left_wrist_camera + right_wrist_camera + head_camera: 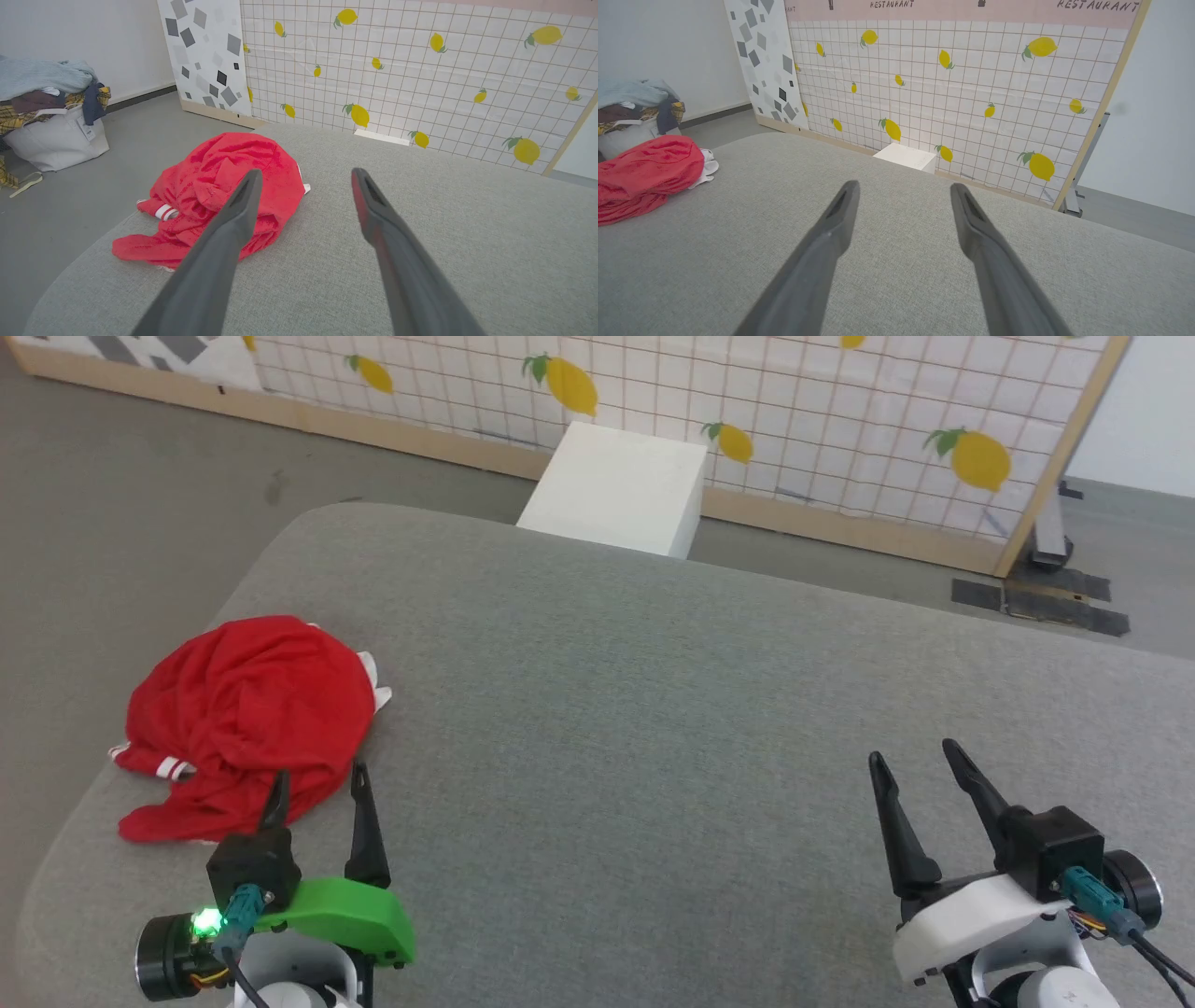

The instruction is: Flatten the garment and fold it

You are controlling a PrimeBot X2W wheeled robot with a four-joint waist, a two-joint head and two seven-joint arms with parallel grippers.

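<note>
The garment (247, 714) is a red jersey lying crumpled in a heap at the left end of the grey padded table (635, 709), with white red-striped trim showing at its left edge. It also appears in the left wrist view as the garment (219, 177) and at the left edge of the right wrist view as the garment (644, 168). My left gripper (317, 779) stands open just at the heap's near edge, nothing between its fingers. My right gripper (915, 754) hovers open over bare table far to the right.
A white box (616, 485) stands on the floor beyond the table, before a lemon-print tiled screen (840, 420). A laundry bag heaped with clothes (46, 116) sits on the floor to the left. The table's rounded left edge lies close to the heap.
</note>
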